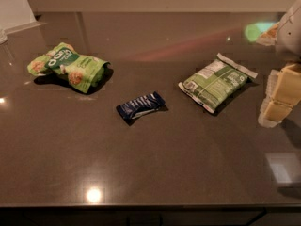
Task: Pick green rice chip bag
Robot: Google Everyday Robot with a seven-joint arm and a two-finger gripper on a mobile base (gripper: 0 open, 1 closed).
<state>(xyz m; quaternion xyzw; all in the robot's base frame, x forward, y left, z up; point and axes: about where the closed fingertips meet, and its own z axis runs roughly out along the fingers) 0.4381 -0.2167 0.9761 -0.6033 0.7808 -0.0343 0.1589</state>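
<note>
The green rice chip bag (68,67) lies on the dark countertop at the far left; it is bright lime green with a dark green label and pictures of pale rice cakes. My gripper (281,98) is at the right edge of the camera view, a pale yellow and white shape hanging well above the counter. It is far to the right of the bag, and nothing shows in its grasp.
A darker green flat packet (216,81) with a white text panel lies right of centre, close to the gripper. A small dark blue wrapper (140,107) lies in the middle. The counter's front edge (141,205) runs along the bottom, and a wall stands behind.
</note>
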